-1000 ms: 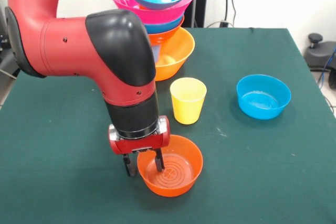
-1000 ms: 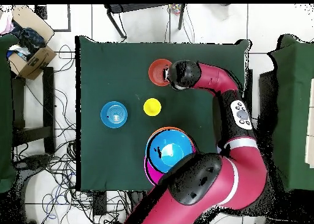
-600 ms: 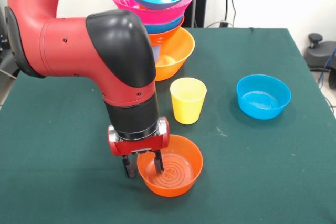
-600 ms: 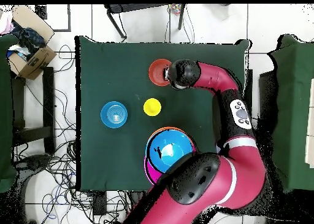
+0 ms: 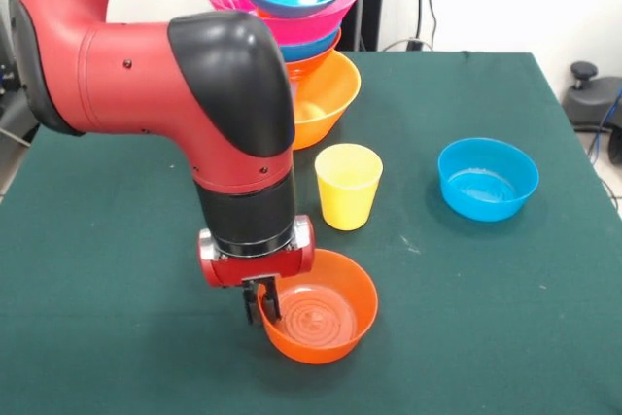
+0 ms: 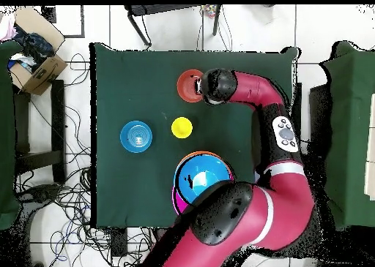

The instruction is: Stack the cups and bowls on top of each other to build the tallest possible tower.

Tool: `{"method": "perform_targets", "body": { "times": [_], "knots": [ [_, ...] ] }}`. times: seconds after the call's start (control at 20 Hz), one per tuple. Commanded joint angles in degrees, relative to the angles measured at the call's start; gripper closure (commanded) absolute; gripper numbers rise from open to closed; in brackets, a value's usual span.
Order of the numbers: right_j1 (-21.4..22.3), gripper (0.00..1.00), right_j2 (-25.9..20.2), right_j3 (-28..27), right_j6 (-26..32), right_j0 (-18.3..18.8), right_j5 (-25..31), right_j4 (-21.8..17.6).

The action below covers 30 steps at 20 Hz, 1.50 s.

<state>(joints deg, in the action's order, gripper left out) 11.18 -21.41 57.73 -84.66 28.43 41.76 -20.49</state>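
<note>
Now gripper clamped on red-orange bowl rim; no readable txt.

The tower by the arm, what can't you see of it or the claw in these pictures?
- Tower: front view, its left side sits behind the arm; overhead view, only the top blue bowl and parts of the pink and orange ones below show.
- Claw: overhead view, hidden under the wrist.
- Red-orange bowl: overhead view, its right side is under the wrist.

A dark green cloth-covered table fills the front view. Overhead, an open brown cardboard box sits on the white tiled floor beside it, black cables trailing along that same side of the table.
</note>
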Motion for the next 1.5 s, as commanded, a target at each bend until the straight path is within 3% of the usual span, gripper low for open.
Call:
{"method": "perform_targets", "body": {
  "times": [0.05, 0.15, 0.4, 0.5, 0.6, 0.7, 1.05, 1.2, 1.5],
  "knots": [
    [0.56, 1.0, 3.38, 0.05, 0.92, -3.11, 2.4, -4.58],
    [1.49, 1.0, 5.04, 0.9, -0.09, -3.8, 1.27, -5.34],
    [4.98, 1.0, 2.51, 6.76, 4.22, -1.5, -3.5, -5.15],
    [7.62, 1.0, 2.69, 10.92, 1.13, -0.43, -5.87, -4.3],
    [10.18, 1.0, -1.37, 16.94, 1.86, 3.66, -12.46, -3.4],
    [12.13, 1.0, -5.27, 20.88, 5.29, 7.03, -14.74, -3.12],
    [15.47, 1.0, -10.32, 25.75, 10.31, 11.62, -12.81, -4.47],
    [16.77, 1.0, -12.51, 26.36, 13.49, 12.73, -9.37, -4.93],
    [20.72, 1.0, -12.05, 28.43, 11.28, 12.49, -7.34, -6.03]
  ]
}}
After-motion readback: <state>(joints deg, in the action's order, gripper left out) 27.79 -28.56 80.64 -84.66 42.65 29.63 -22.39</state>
